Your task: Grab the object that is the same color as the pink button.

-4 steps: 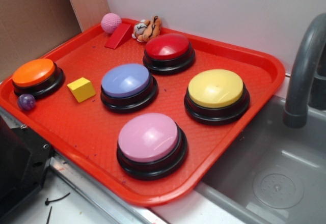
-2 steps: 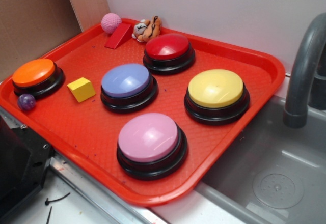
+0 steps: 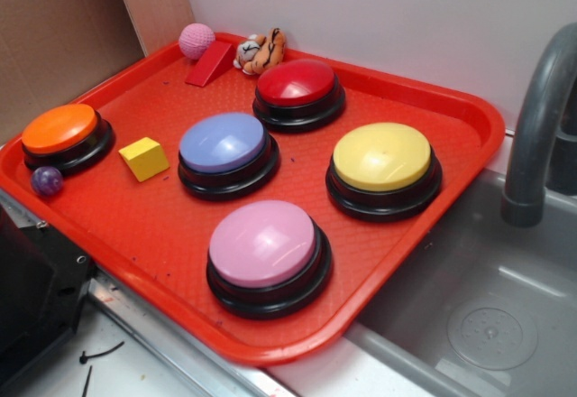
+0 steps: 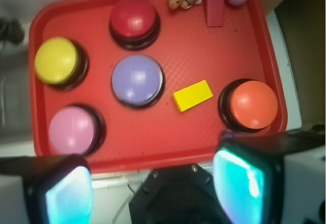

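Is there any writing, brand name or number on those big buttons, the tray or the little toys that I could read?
None can be read in either view.
The button domes, such as the pink button, are plain, with no print.
The red tray shows only a textured surface and small dark specks, not letters.
The pink ball, yellow block and tiger toy carry no visible label.
The wrist view is too blurred for fine print.

No lettering, label, brand mark or number can be read in either of my views. The domes of the buttons, the red tray (image 3: pixel 433 99) under them and the small toys on it carry no legible writing.
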`<state>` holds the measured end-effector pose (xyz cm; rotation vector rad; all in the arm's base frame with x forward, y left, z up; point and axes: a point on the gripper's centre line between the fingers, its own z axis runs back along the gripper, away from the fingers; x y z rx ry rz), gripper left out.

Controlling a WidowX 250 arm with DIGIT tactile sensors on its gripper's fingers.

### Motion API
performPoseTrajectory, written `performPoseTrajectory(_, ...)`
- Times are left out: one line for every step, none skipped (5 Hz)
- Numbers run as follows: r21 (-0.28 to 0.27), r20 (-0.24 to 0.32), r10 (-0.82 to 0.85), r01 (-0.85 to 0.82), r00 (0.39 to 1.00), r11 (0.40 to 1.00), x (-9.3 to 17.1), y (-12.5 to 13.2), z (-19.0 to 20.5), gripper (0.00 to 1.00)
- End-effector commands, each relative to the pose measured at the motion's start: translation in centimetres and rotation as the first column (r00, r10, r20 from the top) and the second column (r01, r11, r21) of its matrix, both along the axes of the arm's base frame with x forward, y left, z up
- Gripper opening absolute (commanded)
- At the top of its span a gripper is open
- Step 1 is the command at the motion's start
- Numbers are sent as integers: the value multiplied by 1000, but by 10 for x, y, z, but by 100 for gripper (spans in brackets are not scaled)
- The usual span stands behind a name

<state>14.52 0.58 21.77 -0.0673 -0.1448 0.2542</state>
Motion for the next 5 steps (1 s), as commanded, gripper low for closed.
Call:
performPoseTrajectory(-3,236,423,-435,875,901,49,53,-33,100)
performPoseTrajectory(-58,335,579,-597,744,800,70,82,-53,100)
performPoseTrajectory(-137,373,690,-698,621,703,91,113,-70,100)
performPoseTrajectory(-214,354,747,-729,562,650,120,143,-100,100)
performPoseTrajectory(-232,365,780,-761,509,605,136,165,-120,100)
